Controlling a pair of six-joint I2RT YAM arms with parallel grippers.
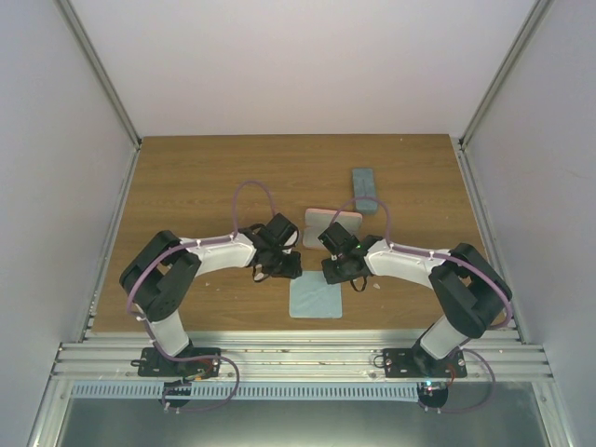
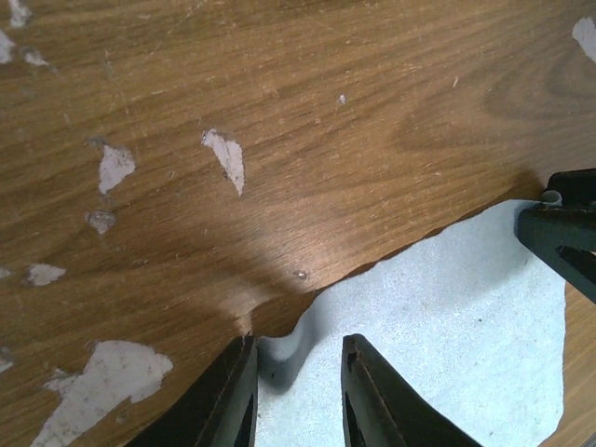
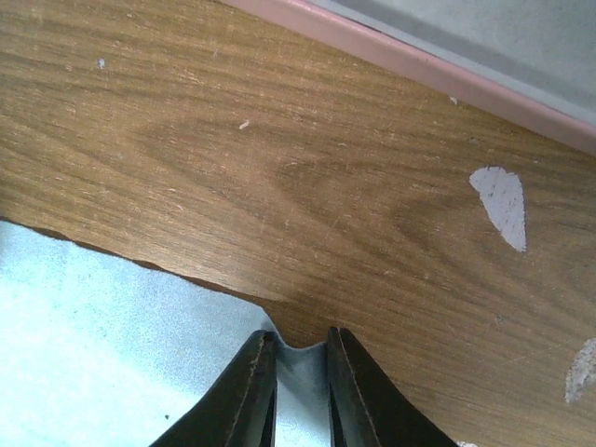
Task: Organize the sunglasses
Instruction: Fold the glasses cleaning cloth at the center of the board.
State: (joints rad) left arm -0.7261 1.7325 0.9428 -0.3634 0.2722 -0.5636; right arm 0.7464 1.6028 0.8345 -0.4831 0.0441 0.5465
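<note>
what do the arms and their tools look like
The left arm and right arm share white links, bulky black joints and black base plates. A thin purple cable loops along each. The left tool and right tool each have two black, tapered fingers.

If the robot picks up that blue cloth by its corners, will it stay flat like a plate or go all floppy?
Probably floppy: the blue cloth already puckers up where the right arm's fingers squeeze its corner. It looks thin and lies flat, so it is likely very light. Lifted by two corners, the middle would likely sag.
</note>
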